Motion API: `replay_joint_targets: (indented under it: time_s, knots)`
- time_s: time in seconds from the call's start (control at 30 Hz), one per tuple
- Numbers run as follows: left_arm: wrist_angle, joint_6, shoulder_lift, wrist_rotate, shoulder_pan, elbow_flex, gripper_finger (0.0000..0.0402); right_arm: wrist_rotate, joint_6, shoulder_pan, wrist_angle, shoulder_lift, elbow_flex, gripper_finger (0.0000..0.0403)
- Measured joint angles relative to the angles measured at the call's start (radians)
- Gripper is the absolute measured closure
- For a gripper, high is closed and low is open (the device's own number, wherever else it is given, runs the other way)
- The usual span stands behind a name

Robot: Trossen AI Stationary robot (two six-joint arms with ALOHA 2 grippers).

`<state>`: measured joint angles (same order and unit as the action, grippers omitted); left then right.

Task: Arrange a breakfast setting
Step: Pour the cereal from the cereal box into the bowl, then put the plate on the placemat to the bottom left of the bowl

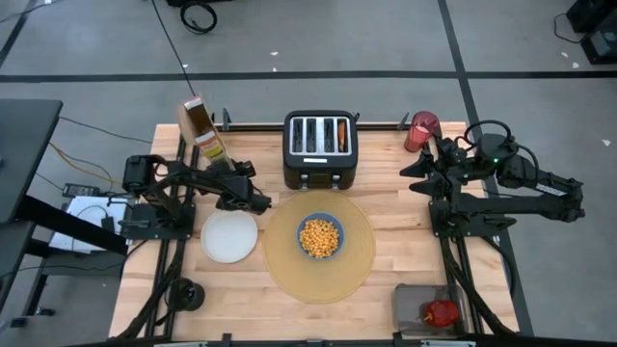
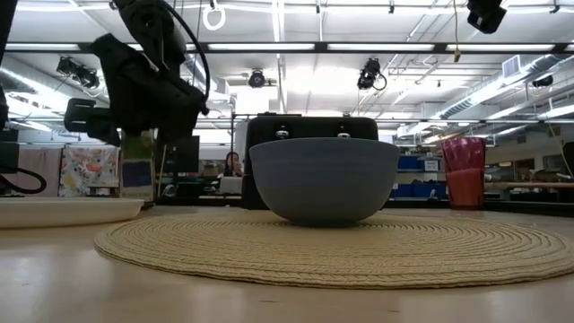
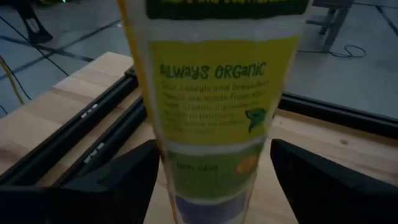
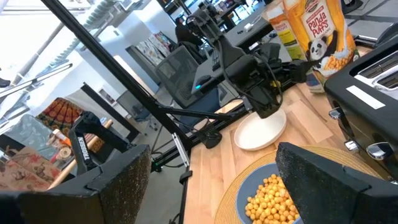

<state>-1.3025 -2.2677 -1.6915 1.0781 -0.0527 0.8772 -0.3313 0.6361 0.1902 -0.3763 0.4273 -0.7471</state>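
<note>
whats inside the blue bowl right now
The blue bowl, sitting on the round placemat, holds a heap of yellow cereal puffs seen from above. The low view shows only its outer wall, and the puffs cover the bowl's bottom.

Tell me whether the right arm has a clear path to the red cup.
Probably yes. The red cup stands alone at the table's far right corner, just beside the right gripper, whose fingers are open; the toaster sits well off to the side, so nothing blocks the way.
</note>
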Motion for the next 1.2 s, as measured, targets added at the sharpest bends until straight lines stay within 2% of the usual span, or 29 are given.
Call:
replay_joint_targets:
  time_s: [0.23, 0.37, 0.47, 0.6, 0.7, 0.77, 0.93, 1.1, 1.2]
  knots:
    - [-0.013, 0.006, 0.065, -0.084, 0.101, 0.0, 0.0088, 0.0, -0.001, 0.0, 0.0, 0.013, 0.0, 0.0055]
    - [-0.009, 0.095, 0.116, -0.163, 0.211, 0.047, 0.0088, -0.001, -0.018, 0.0, 0.0, 0.016, 0.0, 0.0055]
    - [0.023, 0.24, 0.137, -0.185, 0.319, 0.147, 0.0088, -0.001, -0.063, 0.0, 0.001, 0.016, 0.0, 0.0055]
    - [0.067, 0.499, 0.141, -0.253, 0.424, 0.35, 0.0088, -0.002, -0.121, 0.0, 0.012, 0.016, 0.0, 0.0055]
    - [0.106, 0.708, 0.141, -0.384, 0.461, 0.503, 0.0088, -0.012, -0.158, 0.0, 0.05, 0.016, 0.0, 0.0055]
    - [0.118, 0.787, 0.14, -0.494, 0.482, 0.605, 0.0088, -0.034, -0.166, 0.0, 0.088, 0.016, 0.0, 0.0055]
    - [0.175, 0.789, 0.141, -0.695, 0.545, 0.74, 0.0088, -0.081, -0.166, 0.0, 0.139, 0.016, 0.0, 0.0055]
    - [0.142, 0.711, 0.12, -0.814, 0.626, 0.728, 0.0088, -0.147, -0.165, -0.013, 0.129, 0.016, 0.0, 0.0055]
    - [0.127, 0.733, 0.092, -0.844, 0.668, 0.685, 0.0088, -0.161, -0.16, -0.058, 0.126, 0.016, 0.0, 0.0055]
